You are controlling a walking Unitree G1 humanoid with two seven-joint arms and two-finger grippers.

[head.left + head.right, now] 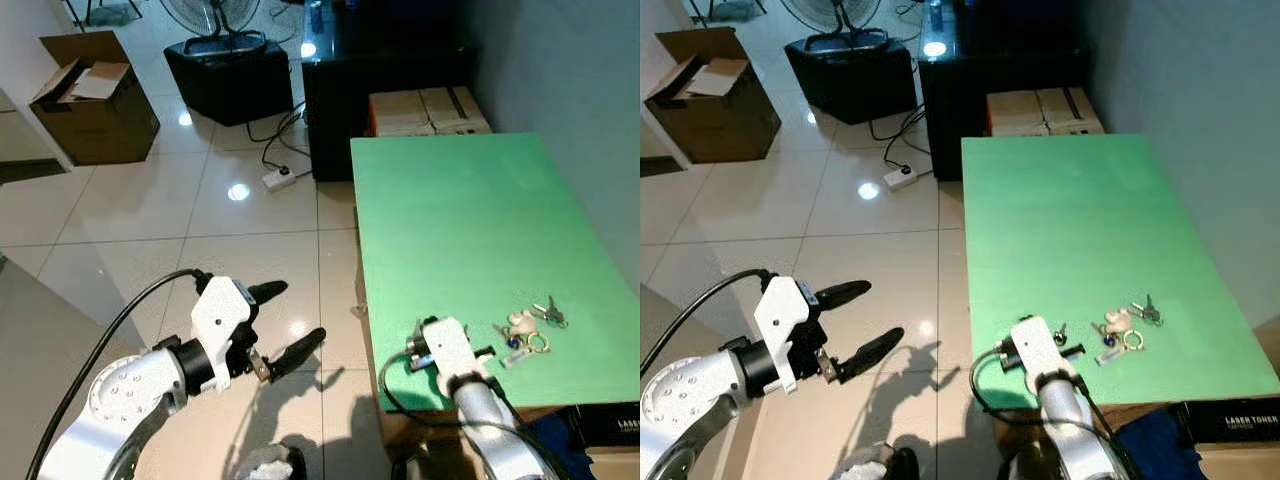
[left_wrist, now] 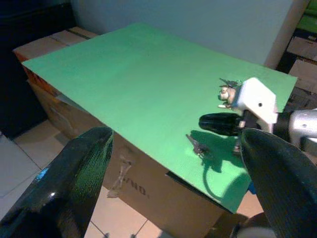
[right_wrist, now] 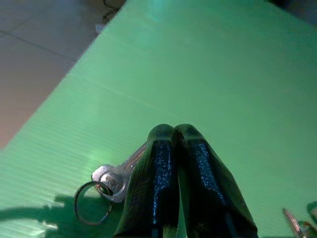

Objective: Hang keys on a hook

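The right gripper, black fingers pressed together, hovers over the green corrugated board. Its wrist view reveals one silver key on a ring beneath; the head views show a second, charm-bearing key bunch nearby. The left gripper hangs spread apart above the tiled floor.

I see the small silver key on a wire ring partly hidden behind the right gripper's closed black fingers.

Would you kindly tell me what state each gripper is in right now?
Left gripper: open, holding nothing.
Right gripper: shut, over a key on the green table; no grip evident.
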